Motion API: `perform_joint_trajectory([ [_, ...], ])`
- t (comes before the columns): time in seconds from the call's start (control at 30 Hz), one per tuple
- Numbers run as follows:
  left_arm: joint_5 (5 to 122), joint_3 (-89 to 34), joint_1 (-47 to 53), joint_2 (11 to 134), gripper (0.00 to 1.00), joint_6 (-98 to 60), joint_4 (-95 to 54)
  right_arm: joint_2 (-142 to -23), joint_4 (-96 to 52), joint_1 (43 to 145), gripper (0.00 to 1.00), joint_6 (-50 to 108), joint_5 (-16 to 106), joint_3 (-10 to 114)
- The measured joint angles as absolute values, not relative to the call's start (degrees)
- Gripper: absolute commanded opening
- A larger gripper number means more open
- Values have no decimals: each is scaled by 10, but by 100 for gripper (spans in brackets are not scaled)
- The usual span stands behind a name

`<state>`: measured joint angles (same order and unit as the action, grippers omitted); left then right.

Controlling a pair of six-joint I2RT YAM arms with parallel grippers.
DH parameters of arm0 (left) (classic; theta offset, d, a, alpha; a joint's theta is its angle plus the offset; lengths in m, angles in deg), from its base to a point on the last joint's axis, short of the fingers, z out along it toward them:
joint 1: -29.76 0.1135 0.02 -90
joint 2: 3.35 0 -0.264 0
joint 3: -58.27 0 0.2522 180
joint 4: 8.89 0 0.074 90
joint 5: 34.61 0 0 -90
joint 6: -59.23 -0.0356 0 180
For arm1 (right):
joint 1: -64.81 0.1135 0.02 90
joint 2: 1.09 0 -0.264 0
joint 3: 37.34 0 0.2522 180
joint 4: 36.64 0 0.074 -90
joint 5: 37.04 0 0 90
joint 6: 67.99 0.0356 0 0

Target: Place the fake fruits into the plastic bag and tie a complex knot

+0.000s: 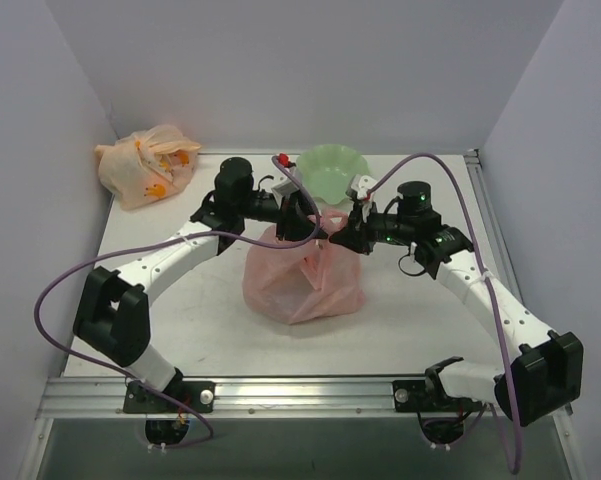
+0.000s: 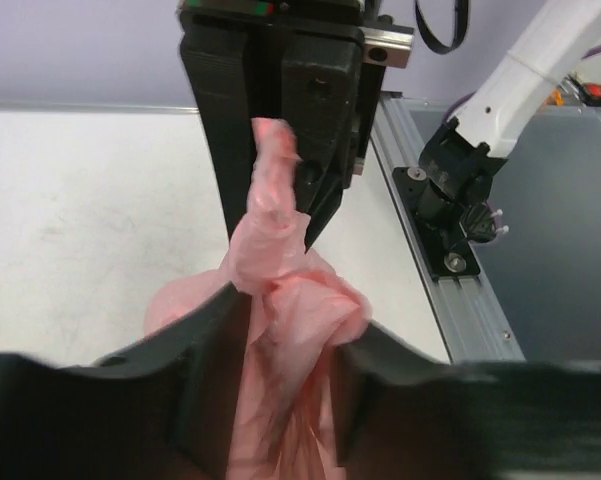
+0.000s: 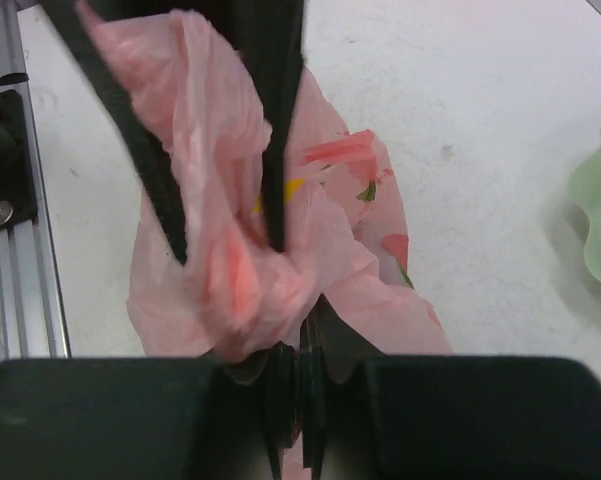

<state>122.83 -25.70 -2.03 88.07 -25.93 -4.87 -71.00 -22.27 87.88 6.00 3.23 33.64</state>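
The pink plastic bag [image 1: 302, 280] sits bulging in the middle of the table, its top gathered into a twisted bunch [image 2: 280, 290]. My left gripper [image 1: 306, 229] reaches in from the left, and the bunched film [image 3: 220, 150] fills the gap between its fingers [image 2: 220, 330]. My right gripper [image 1: 338, 236] meets it from the right, jaws pressed together on a fold of the bag [image 3: 302, 372], with a pink strand [image 2: 272, 170] running up along it. The fake fruits are hidden inside the bag; only a faint yellow patch [image 3: 292, 188] shows through the film.
A pale green bowl [image 1: 332, 170] stands just behind the grippers. A tied pale orange bag [image 1: 146, 165] lies at the back left corner. An aluminium rail [image 1: 300, 392] with both arm bases runs along the near edge. Purple cables loop over both arms.
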Motion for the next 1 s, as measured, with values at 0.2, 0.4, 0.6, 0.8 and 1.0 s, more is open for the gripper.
perform_joint_trajectory([
  [0.2,1163,-247,-6,836,97,-337,-142,-710,-227,878,0,61,39,334],
  [0.4,1122,-219,47,745,98,-413,-223,-700,-227,878,0,60,40,327],
  [0.6,1110,-211,47,731,97,-471,-277,-698,-226,878,0,60,40,325],
  [0.8,1093,-196,42,753,98,-492,-281,-688,-222,878,0,58,40,325],
  [1.0,1075,-182,35,781,83,-504,-248,-679,-215,878,0,53,40,325],
])
